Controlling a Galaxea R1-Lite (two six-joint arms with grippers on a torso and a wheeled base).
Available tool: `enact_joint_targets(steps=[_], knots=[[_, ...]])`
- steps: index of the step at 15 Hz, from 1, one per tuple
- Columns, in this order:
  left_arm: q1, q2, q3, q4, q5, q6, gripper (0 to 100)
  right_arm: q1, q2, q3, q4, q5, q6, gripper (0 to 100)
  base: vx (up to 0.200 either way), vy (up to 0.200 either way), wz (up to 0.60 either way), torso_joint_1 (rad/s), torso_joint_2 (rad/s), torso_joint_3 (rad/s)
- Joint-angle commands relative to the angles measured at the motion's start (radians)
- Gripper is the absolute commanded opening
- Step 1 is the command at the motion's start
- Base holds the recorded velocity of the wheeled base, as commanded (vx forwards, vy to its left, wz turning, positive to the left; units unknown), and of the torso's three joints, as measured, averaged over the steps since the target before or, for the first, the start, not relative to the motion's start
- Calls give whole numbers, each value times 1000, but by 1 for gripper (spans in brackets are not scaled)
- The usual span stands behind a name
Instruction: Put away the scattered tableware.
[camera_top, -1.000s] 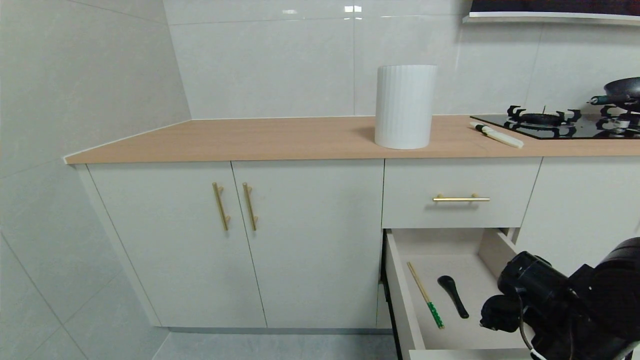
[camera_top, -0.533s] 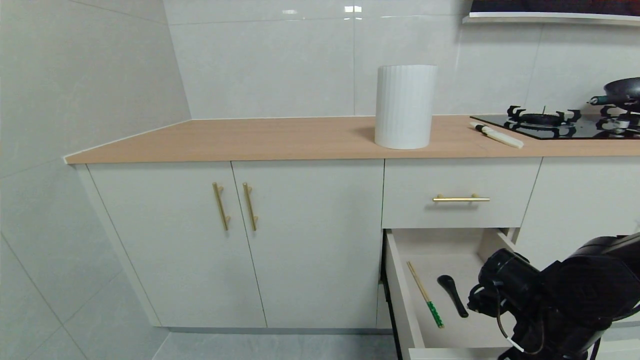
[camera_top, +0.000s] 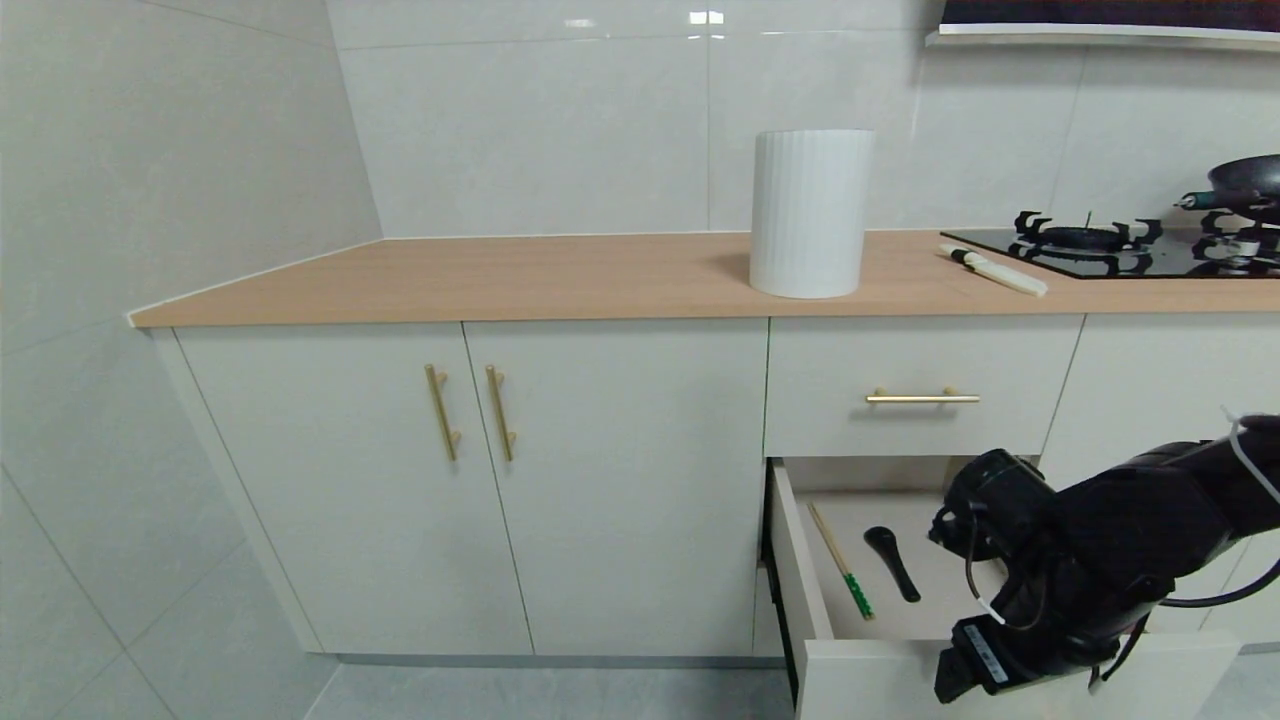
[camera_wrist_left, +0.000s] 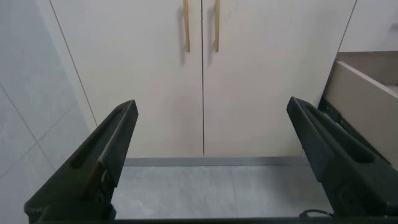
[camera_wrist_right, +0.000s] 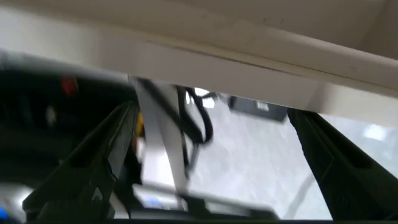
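Lying in the drawer (camera_top: 800, 560), green-tipped chopsticks (camera_top: 840, 575) beside a black spoon (camera_top: 890, 562); left hand (camera_wrist_left: 211, 107) and right hand (camera_wrist_right: 212, 113) spread

In the open drawer (camera_top: 800, 575), chopsticks (camera_top: 838, 566) left of spoon (camera_top: 892, 563); on the counter (camera_top: 550, 275) above, knife (camera_top: 992, 270) between canister (camera_top: 808, 212) and stove (camera_top: 1100, 252).

The right arm (camera_top: 1130, 540), at the lower right of the head view, is matte black with bulky, rounded joints. A thin black cable (camera_top: 968, 575) loops by its wrist. It carries a white label (camera_top: 985, 652) near its end and a white tie (camera_top: 1243, 445) higher up. The left gripper (camera_wrist_left: 211, 107) and right gripper (camera_wrist_right: 212, 113) have dark, wedge-shaped fingers (camera_wrist_left: 102, 158).
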Motion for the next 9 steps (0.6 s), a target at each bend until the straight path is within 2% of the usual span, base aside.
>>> enact_joint_targets(steps=[1,3,9], knots=[[0,0,0,-1,0,0,100,-40,35,-14,-27,1,9,100,0,0,0,0,0,0],[0,0,0,0,0,0,100,-66,60,-24,-76,-1,37,100,0,0,0,0,0,0],[0,0,0,0,0,0,100,-181,195,-21,-401,-2,100,100,0,0,0,0,0,0]])
